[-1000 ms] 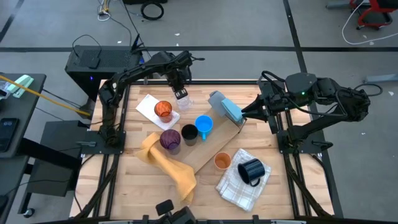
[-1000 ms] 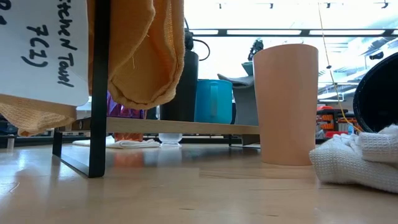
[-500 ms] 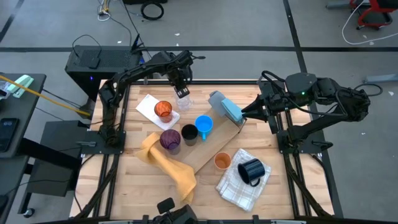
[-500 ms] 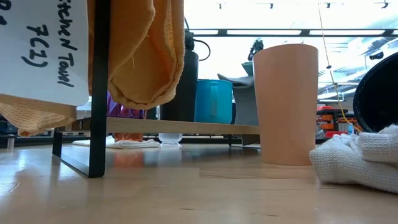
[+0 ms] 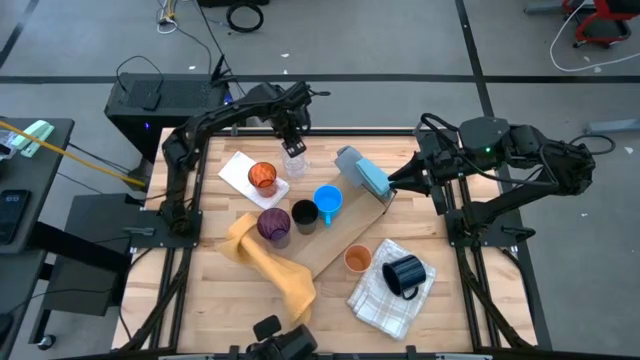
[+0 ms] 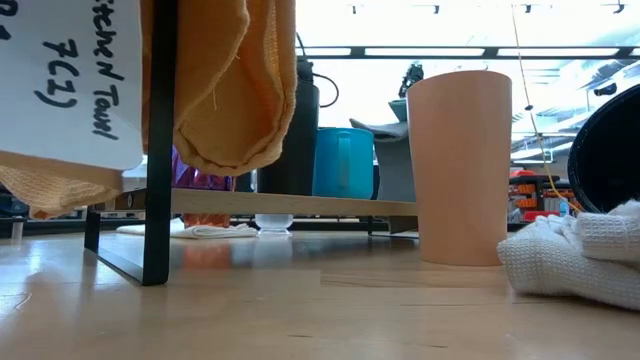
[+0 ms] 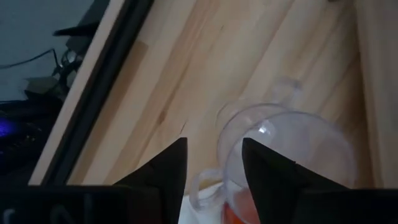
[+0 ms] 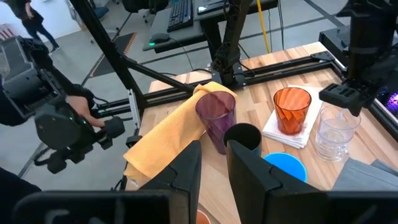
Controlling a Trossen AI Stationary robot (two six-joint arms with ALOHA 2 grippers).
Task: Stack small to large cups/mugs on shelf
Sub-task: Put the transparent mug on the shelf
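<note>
My left pincer (image 7: 211, 168) stands parted over the clear cup (image 5: 296, 165), just beside the orange cup (image 5: 263, 178); I judge lifting carelessly could snag its rim and topple it.

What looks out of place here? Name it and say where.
The yellow towel droops off the shelf end, partly on the table beside the purple cup. A blue-grey cloth occupies the shelf's other end. All cups but the dark mug stand upright, nothing spilled.
</note>
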